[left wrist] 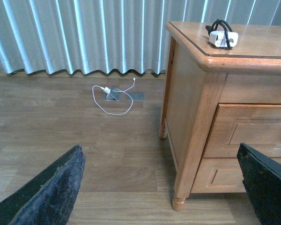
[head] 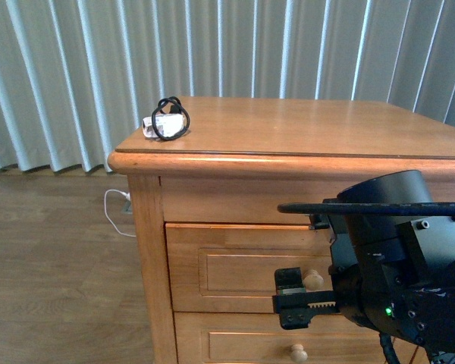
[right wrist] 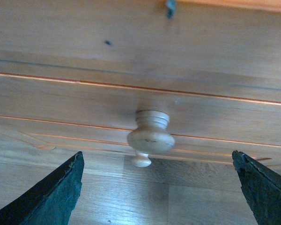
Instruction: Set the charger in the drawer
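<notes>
The charger (head: 165, 120) is sitting on top of the dresser (head: 326, 129), near the front-left corner as the front view shows it, close to the rounded edge. It is a small white rectangular block with a thin black cable wound around it. The loops are standing up over the block and spilling a bit to one side, and the white face is showing through them. The left wrist view shows the same bundle on the dresser corner, with nothing touching it.

The drawer (head: 235, 269) is the upper one, honey-coloured wood with a recessed panel front, and it is sitting closed. Its small round pale knob (right wrist: 151, 133) is facing the right gripper (right wrist: 157, 155). The jaws are spread wide with the knob between them and neither finger is touching it — gripping nothing. In the front view that gripper is hovering just in front of the knob, with a lower drawer (head: 243, 341) and its own knob below.

The left gripper (left wrist: 159, 152) is also wide open and empty. It is hanging over the wood floor (left wrist: 61, 131) beside the dresser, well apart from the charger. A thin white cable (left wrist: 113, 101) is lying on the floor near the vertical blinds (left wrist: 75, 33).
</notes>
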